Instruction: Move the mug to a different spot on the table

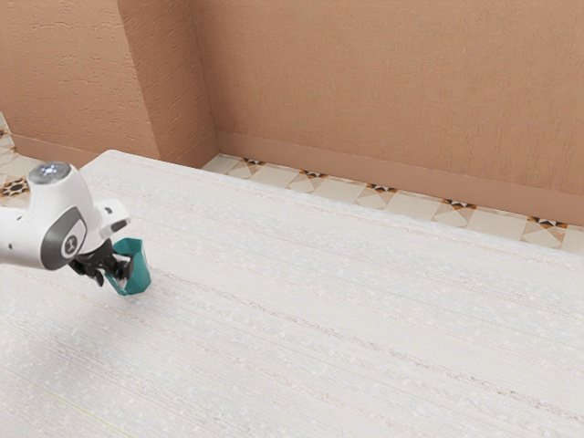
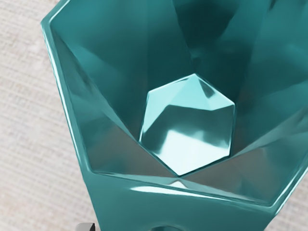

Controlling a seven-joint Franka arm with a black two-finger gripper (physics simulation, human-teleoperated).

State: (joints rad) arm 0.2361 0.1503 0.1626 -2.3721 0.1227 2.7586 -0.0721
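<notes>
A teal faceted mug [image 1: 132, 266] sits at the exterior view's left, tilted over the white table [image 1: 347, 310]. My black gripper [image 1: 113, 268] is at the mug's handle side, its fingers outside the rim. From the wrist camera I look straight down into the mug [image 2: 187, 125], where its hexagonal bottom and sloping inner walls are plain to see. The mug's base is close to the table surface; I cannot tell whether it touches.
The white tabletop stretches wide toward the exterior view's right and front. Its far edge [image 1: 301, 193] runs along a tiled floor [image 1: 383, 196] below brown walls. No other objects stand on the table.
</notes>
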